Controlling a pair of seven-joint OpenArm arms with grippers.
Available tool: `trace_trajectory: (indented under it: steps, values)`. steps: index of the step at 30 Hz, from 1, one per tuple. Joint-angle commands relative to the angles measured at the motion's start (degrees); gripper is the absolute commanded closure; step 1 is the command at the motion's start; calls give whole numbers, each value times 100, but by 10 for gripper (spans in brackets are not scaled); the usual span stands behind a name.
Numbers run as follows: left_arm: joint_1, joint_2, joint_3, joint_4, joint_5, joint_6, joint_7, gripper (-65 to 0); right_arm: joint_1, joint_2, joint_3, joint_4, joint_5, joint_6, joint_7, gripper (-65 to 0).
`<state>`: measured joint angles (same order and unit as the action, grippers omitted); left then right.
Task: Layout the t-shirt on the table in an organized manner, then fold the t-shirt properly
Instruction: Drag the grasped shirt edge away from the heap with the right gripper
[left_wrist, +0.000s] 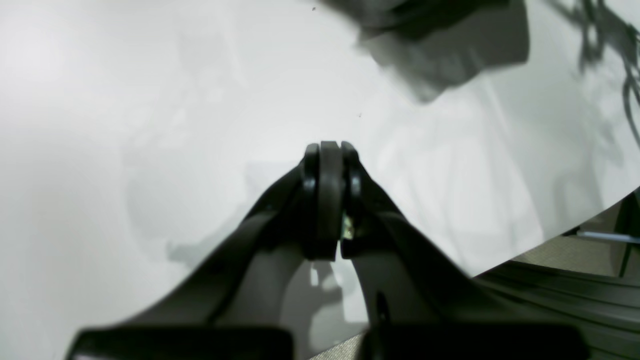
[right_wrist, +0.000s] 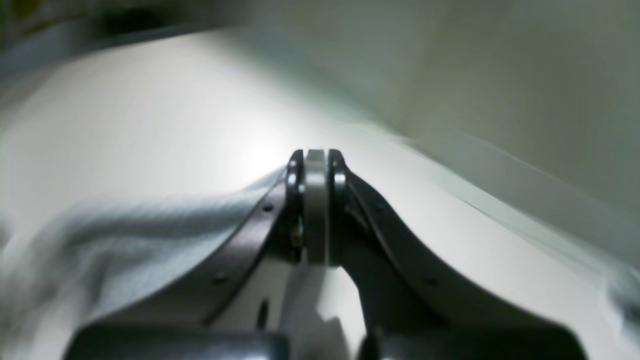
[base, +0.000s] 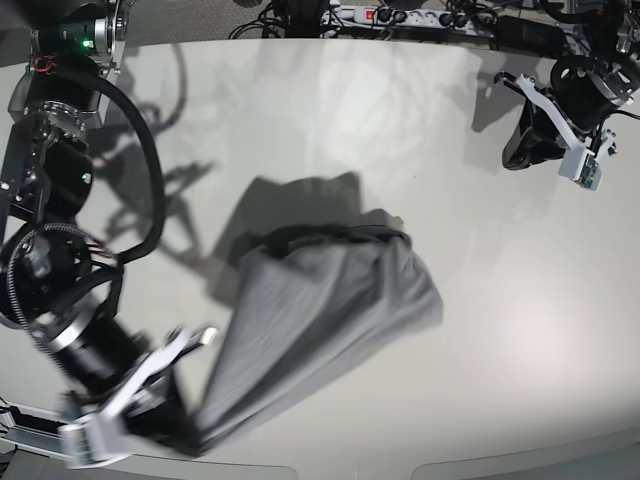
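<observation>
Right end effector (base: 185, 440) pinches t-shirt (base: 320, 310) high; left end effector (base: 520, 150) pressed together, raised.

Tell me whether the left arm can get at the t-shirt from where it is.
Probably yes: the left gripper hangs shut above bare table, apart from the t-shirt, with nothing between them. The right gripper grips the far side.
</observation>
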<state>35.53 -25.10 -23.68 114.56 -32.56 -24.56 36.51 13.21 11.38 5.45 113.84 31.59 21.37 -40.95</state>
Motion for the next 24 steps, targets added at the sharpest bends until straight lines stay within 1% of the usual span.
trace_trajectory:
  steps: [1,2,3,4,5,6,7,9,11,12,13,14,15,16,18,19,21,24]
  values:
    - [17,-74,-35,81,-50,-35,-107,0,208,76,243,107,-205,-452,387,0]
    - [15,-76,-35,81,-50,-35,-107,0,208,90,431,107,-378,-761,389,0]
    - [15,-74,-35,81,-50,-35,-107,0,201,105,612,107,-426,-927,380,0]
    - [13,-76,-35,81,-52,-35,-111,0,201,109,761,107,-391,-962,354,0]
    - [13,-76,-35,81,-52,-35,-116,0,201,111,863,107,-254,-914,282,0]
    - [13,-74,-35,81,-52,-35,-131,0,201,127,892,107,0,-708,192,0]
    - [13,-74,-35,81,-52,-35,-131,0,199,157,863,107,313,-319,87,0]
    - [15,-74,-35,81,-50,-35,-129,0,184,201,612,107,1051,758,-140,0]
    - [15,-76,-35,81,-50,-35,-129,0,186,201,133,107,1751,1729,-426,0]
    - [17,-76,-35,81,-50,-35,-127,0,188,201,-168,107,2055,1863,-564,0]
    - [17,-76,-35,81,-50,-35,-127,0,188,201,-501,109,2245,1863,-704,0]
    - [17,-76,-35,81,-50,-35,-125,0,208,201,-837,109,2275,1863,-789,0]
    - [17,-76,-35,81,-50,-35,-125,0,232,199,-1139,109,2116,1863,-824,0]
    - [17,-76,-35,81,-50,-35,-107,0,275,199,-1377,109,1799,1863,-817,0]
    - [15,-76,-35,81,-50,-35,-107,0,369,197,-1561,109,1169,1863,-750,0]
    - [17,-76,-35,81,-50,-35,-107,0,417,197,-1530,109,894,1578,-581,0]
    - [15,-76,-35,81,-50,-35,-109,0,520,199,-1252,109,415,966,-214,0]
    - [17,-74,-35,81,-50,-35,-105,0,651,199,-494,109,151,343,87,0]
